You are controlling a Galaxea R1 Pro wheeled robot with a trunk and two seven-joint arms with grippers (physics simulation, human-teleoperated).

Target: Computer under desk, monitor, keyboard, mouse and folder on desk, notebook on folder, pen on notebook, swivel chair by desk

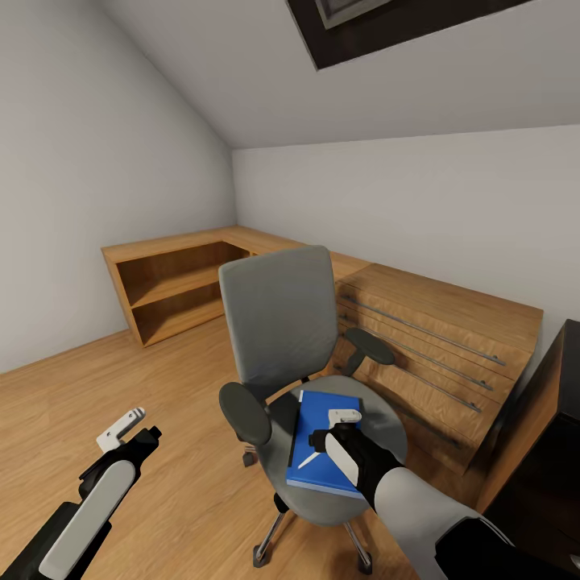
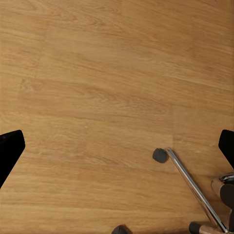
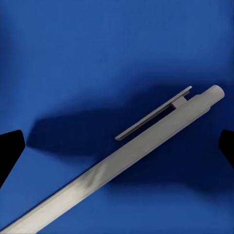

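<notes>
Two grippers, one over the swivel chair (image 1: 302,354) — pen and folder on its seat.

At lower centre of the head view, the right gripper (image 1: 338,427) hangs spread just above the blue folder (image 1: 322,455), which lies flat on the grey seat; the white pen (image 1: 308,460) lies slanted on top, between the two dark fingertips in the right wrist view (image 3: 122,161). At lower left, the left gripper (image 1: 129,427) hovers open over the wood floor (image 2: 97,97) — chair castors (image 2: 160,155) nearby.

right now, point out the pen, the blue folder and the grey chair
slim white-grey pen (image 3: 146,139): right wrist view, mid barrel
flat bright blue folder (image 1: 318,471): head view, bare cover near its front edge
grey upholstered swivel chair (image 1: 278,314): head view, backrest centre
</notes>
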